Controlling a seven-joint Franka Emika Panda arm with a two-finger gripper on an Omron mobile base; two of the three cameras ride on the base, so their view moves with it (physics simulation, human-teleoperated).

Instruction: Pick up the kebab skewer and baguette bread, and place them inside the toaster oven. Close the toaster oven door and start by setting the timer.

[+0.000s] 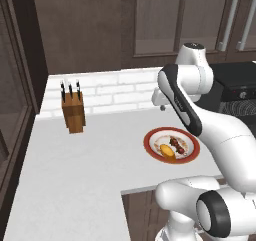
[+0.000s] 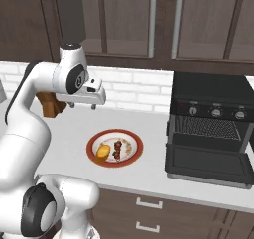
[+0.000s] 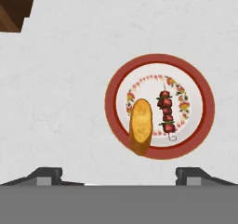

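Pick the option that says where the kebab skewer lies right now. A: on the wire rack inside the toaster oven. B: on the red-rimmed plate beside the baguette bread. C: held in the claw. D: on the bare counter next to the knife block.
B: the kebab skewer lies on the red-rimmed plate beside the baguette bread, with the open claw empty above them.

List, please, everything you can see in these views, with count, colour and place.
plate: one, red-rimmed white, on the counter left of the oven
baguette bread: one, golden, on the plate
kebab skewer: one, dark red, on the plate beside the bread
toaster oven: one, black, on the counter at right
toaster oven door: one, black, dropped open
knife block: one, brown, near the back wall
counter: one, white
claw: one, open, above the counter
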